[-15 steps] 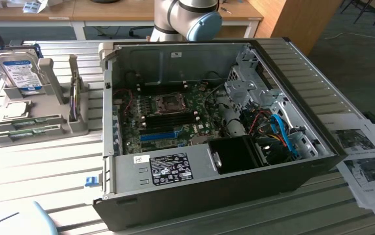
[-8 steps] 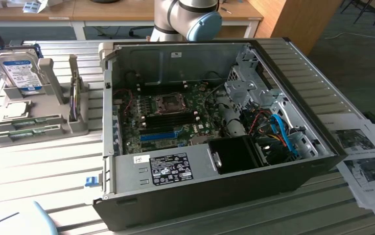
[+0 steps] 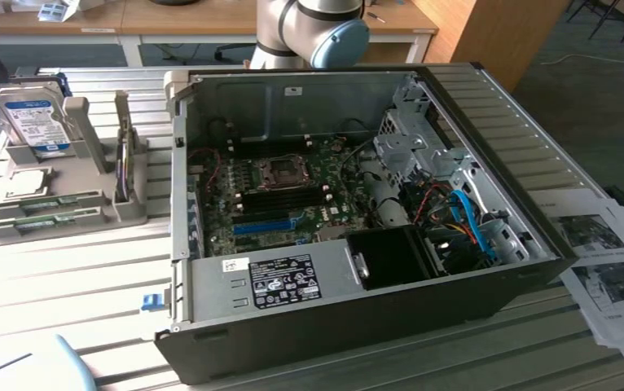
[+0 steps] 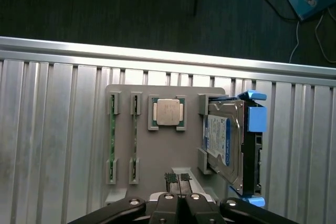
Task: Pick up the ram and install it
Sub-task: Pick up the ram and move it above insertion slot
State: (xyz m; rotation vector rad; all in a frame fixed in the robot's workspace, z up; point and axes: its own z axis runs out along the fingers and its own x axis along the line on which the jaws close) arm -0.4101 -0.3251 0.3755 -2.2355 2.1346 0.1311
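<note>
Gripper (image 4: 180, 178) is fully closed with nothing in it, hovering above the grey holder (image 4: 168, 153) near its edge. Ram (image 4: 112, 140) sits on edge in the holder's outermost slot, with a second stick (image 4: 135, 141) just beside it. CPU (image 4: 168, 113) lies between them and the hard drive (image 4: 226, 145). Step looks like approach for the pick, nothing grasped or installed. Grasp calls for opening the fingers and lining up over a stick's thin edge.

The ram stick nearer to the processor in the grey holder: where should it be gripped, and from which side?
Probably by the middle of its upper long edge, from straight above, pinching its two flat faces. The ram stands on edge, and the grey holder clasps both its ends, so only the middle is free.
</note>
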